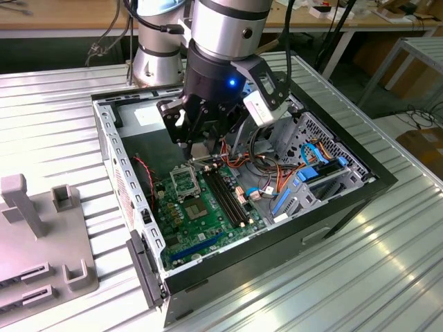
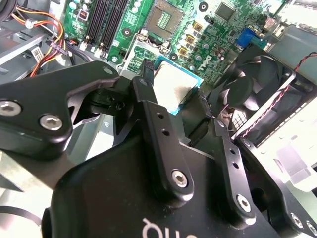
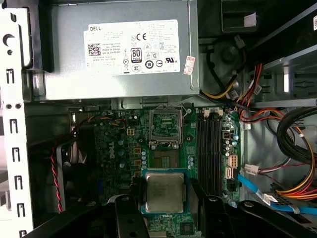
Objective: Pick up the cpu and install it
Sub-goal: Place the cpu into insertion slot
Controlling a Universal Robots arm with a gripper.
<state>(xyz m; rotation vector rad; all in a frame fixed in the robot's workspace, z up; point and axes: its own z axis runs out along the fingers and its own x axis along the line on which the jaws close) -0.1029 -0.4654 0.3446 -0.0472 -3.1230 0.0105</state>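
The cpu [image 3: 163, 192] is a pale silver square chip on a green carrier edge, and my gripper [image 3: 164, 194] is shut on it, a black finger [image 3: 137, 194] pressing each side. It hangs level above the green motherboard [image 3: 119, 153], short of the metal-framed socket [image 3: 164, 125], which stands open with its contacts bare. In the second wrist view the cpu [image 2: 174, 89] shows between the fingertips of the gripper [image 2: 173, 95], with the socket [image 2: 166, 17] beyond it. From the exterior view the gripper [image 1: 201, 142] hovers inside the open computer case [image 1: 104, 138], just above the socket [image 1: 184, 182].
A grey power supply [image 3: 124, 49] fills the case end behind the socket. Memory slots [image 3: 213, 148] and bundled coloured cables [image 3: 292, 168] lie to one side, a black fan [image 2: 262, 94] to the other. A grey fixture [image 1: 41, 235] stands on the ribbed table at the exterior view's left.
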